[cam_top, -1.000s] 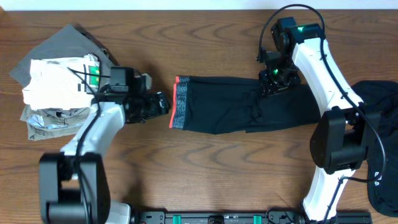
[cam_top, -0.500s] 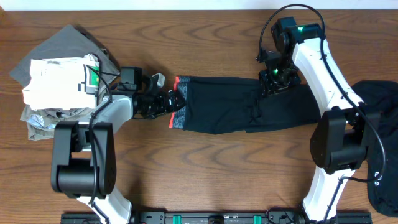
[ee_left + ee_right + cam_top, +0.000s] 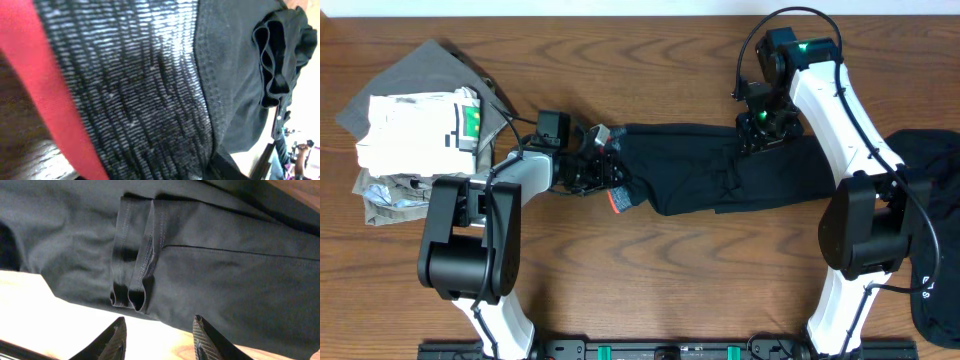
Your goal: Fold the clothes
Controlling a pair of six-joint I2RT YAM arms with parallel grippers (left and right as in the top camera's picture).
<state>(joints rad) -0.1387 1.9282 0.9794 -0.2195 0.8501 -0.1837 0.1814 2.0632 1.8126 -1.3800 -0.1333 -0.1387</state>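
Observation:
Long black trousers point(image 3: 720, 180) from the clothes lie across the middle of the table, legs to the right. Their grey waistband point(image 3: 140, 90) with its coral red edge point(image 3: 50, 90) fills the left wrist view, bunched up. My left gripper point(image 3: 605, 168) sits on that crumpled waistband end and is closing on it, though the cloth hides its fingers in its own view. My right gripper point(image 3: 760, 135) hovers at the far edge of the trousers, fingers point(image 3: 111, 342) apart, nothing between them. A folded seam point(image 3: 135, 287) lies just beyond its tips.
A pile of folded grey and white garments point(image 3: 410, 130) sits at the left back. Another black garment point(image 3: 930, 160) with a small white logo point(image 3: 925, 285) hangs over the table's right edge. Bare wood lies in front of the trousers.
My left gripper moved right onto the waistband and is closing. The waistband, flat before, is now crumpled and pushed rightward. The right arm has not moved.

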